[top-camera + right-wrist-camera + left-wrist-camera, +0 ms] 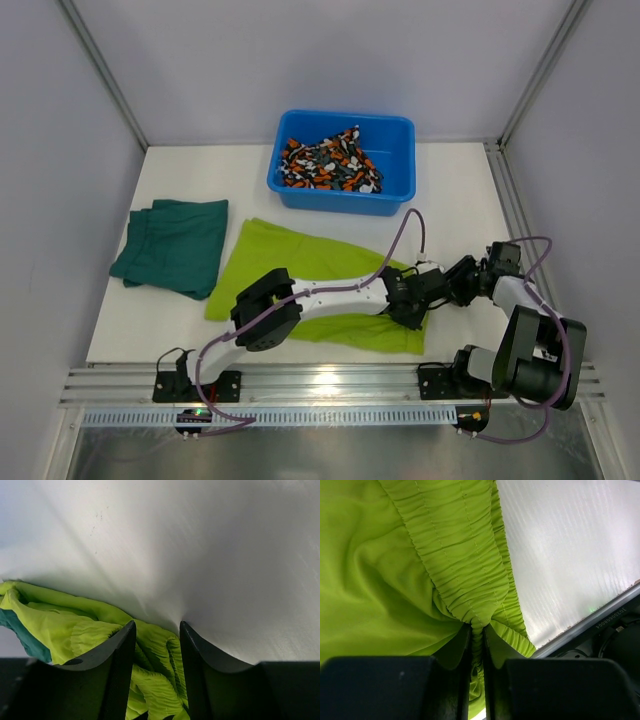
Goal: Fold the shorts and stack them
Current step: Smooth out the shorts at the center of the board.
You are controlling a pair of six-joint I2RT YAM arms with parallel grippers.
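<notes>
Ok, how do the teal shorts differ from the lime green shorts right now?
The teal shorts lie in a compact, roughly folded patch at the left of the white table; the lime green shorts are spread wider across the middle. Nothing touches the teal shorts, while the left gripper is shut on the lime green shorts' gathered waistband. Both rest on the table, outside the blue tub.
</notes>
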